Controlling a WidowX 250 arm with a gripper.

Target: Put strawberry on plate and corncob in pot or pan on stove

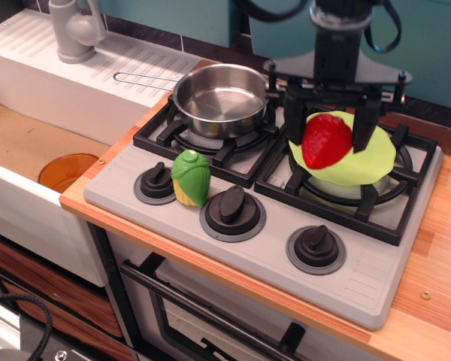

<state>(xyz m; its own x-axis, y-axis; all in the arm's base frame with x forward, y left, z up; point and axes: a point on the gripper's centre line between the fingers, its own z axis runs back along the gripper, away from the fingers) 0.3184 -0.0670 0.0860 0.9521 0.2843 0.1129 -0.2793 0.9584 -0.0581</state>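
Observation:
My gripper (pixel 327 141) is shut on the red strawberry (pixel 325 141) and holds it just above the left part of the lime-green plate (pixel 368 154), which lies on the right burner of the grey stove (pixel 270 248). The corncob (pixel 189 177), green husk over yellow kernels, stands upright on the stove's front strip between the left and middle knobs. The steel saucepan (pixel 219 100) sits empty on the left burner, its wire handle pointing left over the sink drainer.
Three black knobs (pixel 232 206) line the stove front. An orange dish (pixel 68 171) lies in the sink at left. A grey faucet (pixel 74 30) stands at the back left. Wooden counter (pixel 436 271) runs along the right.

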